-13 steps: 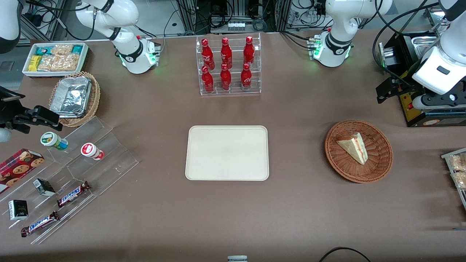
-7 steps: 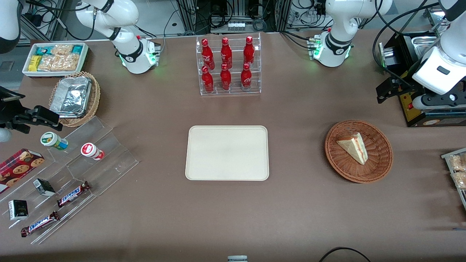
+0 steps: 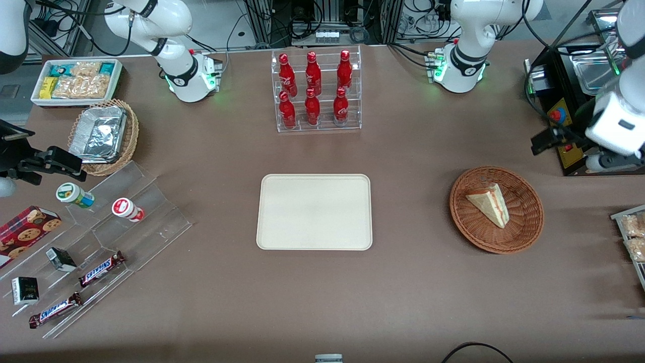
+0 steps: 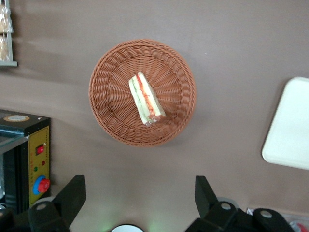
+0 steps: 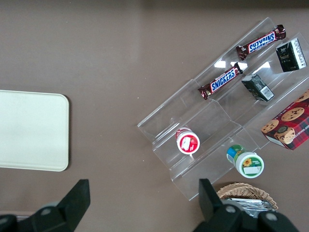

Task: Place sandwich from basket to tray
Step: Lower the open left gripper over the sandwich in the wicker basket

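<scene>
The sandwich (image 3: 489,204) is a pale wedge with red and green filling lying in the round reddish-brown basket (image 3: 529,224), toward the working arm's end of the table. The cream tray (image 3: 315,212) lies flat at the table's middle and holds nothing. My left gripper (image 3: 604,162) hangs high above the table, beside the basket and farther from the front camera than it. In the left wrist view the gripper (image 4: 138,193) is open and empty, well apart from the basket (image 4: 111,96) and sandwich (image 4: 146,99); an edge of the tray (image 4: 289,125) shows.
A black control box with a red button (image 3: 567,126) stands close under the arm, also in the wrist view (image 4: 34,164). A clear rack of red bottles (image 3: 317,91) stands farther back than the tray. Snack packets (image 3: 632,237) lie at the table's edge.
My left arm has shifted a little nearer the front camera and turned at the wrist. The sandwich, basket and tray have not moved.
</scene>
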Tool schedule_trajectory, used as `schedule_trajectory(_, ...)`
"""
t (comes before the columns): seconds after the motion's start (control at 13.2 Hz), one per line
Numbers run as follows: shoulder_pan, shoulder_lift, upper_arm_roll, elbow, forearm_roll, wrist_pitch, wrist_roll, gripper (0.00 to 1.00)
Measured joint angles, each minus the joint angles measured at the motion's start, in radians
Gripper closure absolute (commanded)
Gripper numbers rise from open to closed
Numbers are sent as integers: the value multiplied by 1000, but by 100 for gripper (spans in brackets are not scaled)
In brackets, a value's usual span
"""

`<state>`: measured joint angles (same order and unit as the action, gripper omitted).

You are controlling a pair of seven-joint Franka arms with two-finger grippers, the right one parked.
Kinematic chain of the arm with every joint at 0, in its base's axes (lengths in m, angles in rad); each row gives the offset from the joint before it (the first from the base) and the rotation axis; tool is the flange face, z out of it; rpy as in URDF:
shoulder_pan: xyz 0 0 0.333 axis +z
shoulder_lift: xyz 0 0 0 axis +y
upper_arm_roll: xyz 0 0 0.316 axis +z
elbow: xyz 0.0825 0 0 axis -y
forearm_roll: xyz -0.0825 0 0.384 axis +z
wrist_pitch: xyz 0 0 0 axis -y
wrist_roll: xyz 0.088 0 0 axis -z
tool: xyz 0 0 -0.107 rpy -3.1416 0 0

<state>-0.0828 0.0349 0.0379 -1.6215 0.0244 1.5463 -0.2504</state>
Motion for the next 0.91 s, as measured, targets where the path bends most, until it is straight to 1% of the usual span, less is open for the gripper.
schedule_trajectory(0.15, 1, 33, 25, -49, 0, 68, -21, 0)
schedule_trajectory(0.45, 1, 70, 70, -185, 0, 260, -57, 0)
schedule_trajectory(0.68, 2, 111, 78, -231, 0, 340, -188, 0)
schedule_trajectory(0.91, 1, 153, 79, -296, -1, 478, -277, 0)
